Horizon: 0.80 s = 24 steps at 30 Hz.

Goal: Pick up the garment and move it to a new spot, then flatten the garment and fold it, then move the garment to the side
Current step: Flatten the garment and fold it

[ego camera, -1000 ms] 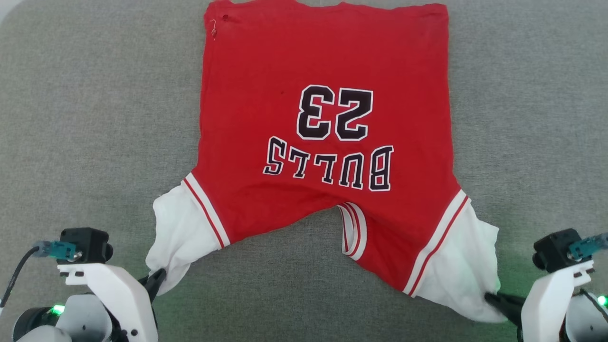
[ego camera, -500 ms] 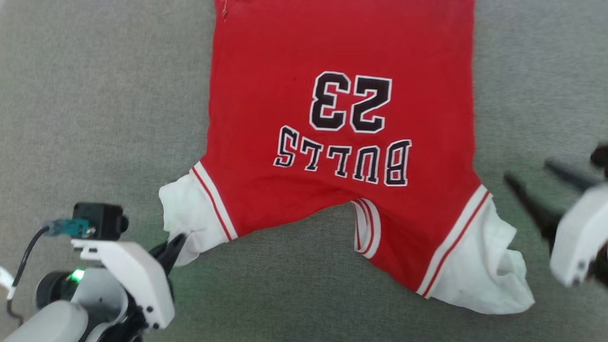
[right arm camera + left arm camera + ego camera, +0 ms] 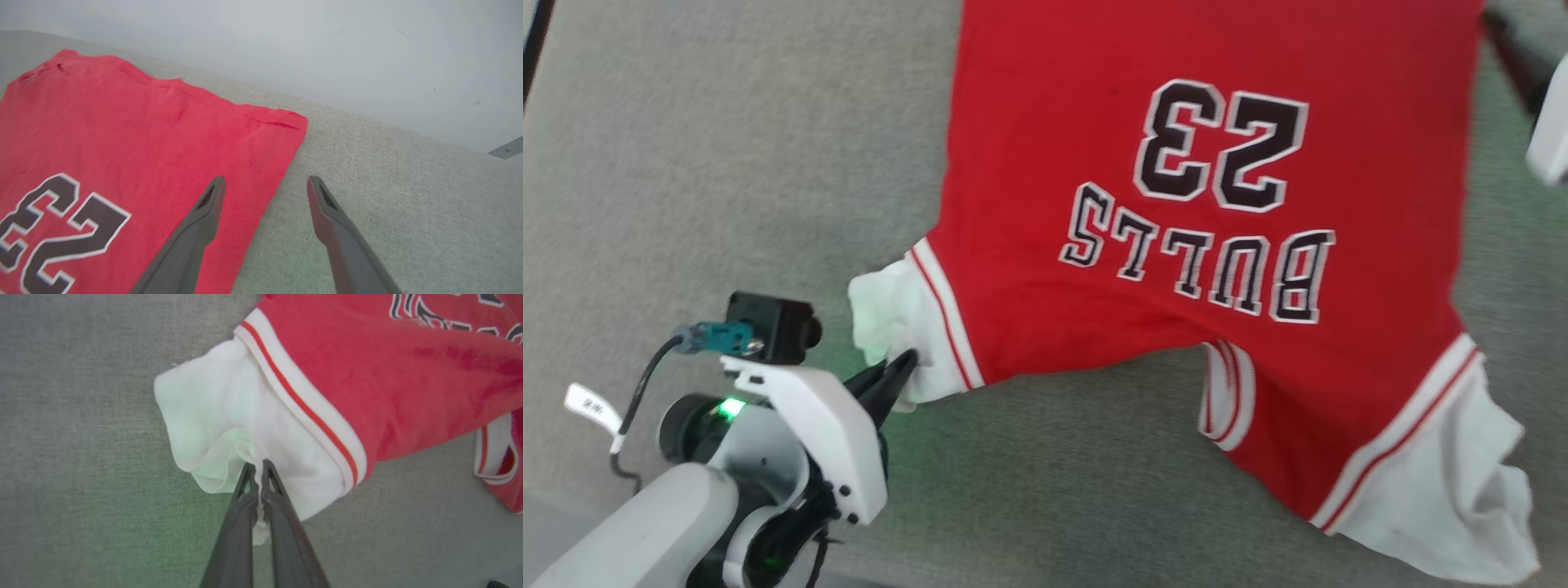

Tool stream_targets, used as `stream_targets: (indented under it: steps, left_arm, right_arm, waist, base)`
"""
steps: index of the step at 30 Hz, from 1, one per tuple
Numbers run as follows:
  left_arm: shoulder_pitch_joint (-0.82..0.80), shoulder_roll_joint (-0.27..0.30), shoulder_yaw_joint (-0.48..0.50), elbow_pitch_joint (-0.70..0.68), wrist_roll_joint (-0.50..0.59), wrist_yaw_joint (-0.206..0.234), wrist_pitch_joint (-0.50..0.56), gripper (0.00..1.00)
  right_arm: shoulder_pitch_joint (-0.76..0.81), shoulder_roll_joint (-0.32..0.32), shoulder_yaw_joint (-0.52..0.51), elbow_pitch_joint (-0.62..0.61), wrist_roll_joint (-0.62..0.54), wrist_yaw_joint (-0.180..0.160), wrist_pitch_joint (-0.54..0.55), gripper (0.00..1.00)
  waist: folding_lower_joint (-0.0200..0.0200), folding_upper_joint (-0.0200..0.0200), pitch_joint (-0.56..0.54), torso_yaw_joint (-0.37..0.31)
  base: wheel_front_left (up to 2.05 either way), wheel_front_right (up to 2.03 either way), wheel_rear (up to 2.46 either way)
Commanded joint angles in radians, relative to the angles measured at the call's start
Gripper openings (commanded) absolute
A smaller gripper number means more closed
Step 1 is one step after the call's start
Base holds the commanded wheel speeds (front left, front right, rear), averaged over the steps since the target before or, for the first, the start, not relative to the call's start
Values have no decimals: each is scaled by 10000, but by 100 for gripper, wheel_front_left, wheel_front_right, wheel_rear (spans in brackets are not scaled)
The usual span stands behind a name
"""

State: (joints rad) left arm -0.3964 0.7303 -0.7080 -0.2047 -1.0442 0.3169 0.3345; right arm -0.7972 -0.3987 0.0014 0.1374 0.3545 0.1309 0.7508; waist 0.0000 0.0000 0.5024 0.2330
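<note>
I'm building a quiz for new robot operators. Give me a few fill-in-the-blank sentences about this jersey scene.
1. The left hand is shut on a white ____ of the garment.
2. The right hand is ____, holding nothing.
3. The number printed on the garment is ____.

Missing words: sleeve; open; 23
</note>
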Motion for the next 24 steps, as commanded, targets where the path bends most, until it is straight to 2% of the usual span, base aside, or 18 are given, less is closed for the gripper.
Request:
stream_targets:
  steps: [1,5,11,16,18,19,24]
  left_arm:
    - [-163,-58,-27,24,98,-52,-3,0]
    - [-484,-389,-209,272,209,-282,18,0]
    - [-794,-852,-407,726,186,-599,-29,0]
    - [-878,-1068,-476,1113,144,-796,-96,0]
    - [-908,-1133,-476,1222,102,-836,-116,0]
    - [-923,-1136,-472,1274,89,-839,-129,0]
    - [-936,-1057,-363,1488,61,-831,-189,0]
  right_arm:
    - [-270,-42,10,222,-74,-3,-60,100]
    - [-1701,-125,93,2258,-535,-3,166,100]
    - [-3270,-8,-503,4710,-1486,-3,880,100]
    - [-3612,432,-1128,6510,-2018,-2,1855,100]
    - [-3425,617,-1009,7147,-2128,0,2583,99]
    - [-3364,638,-924,7301,-2182,3,2739,0]
    - [-3395,256,-655,7198,-2359,-6,2400,0]
  waist:
    - [0,0,256,286]
    - [0,0,530,695]
    - [0,0,816,1256]
    - [0,0,911,1471]
    - [0,0,907,1483]
    - [0,0,899,1466]
    - [0,0,712,1189]
  base:
    - [0,0,0]
    - [0,0,0]
    - [0,0,0]
    - [0,0,0]
    - [0,0,0]
    - [0,0,0]
    - [0,0,0]
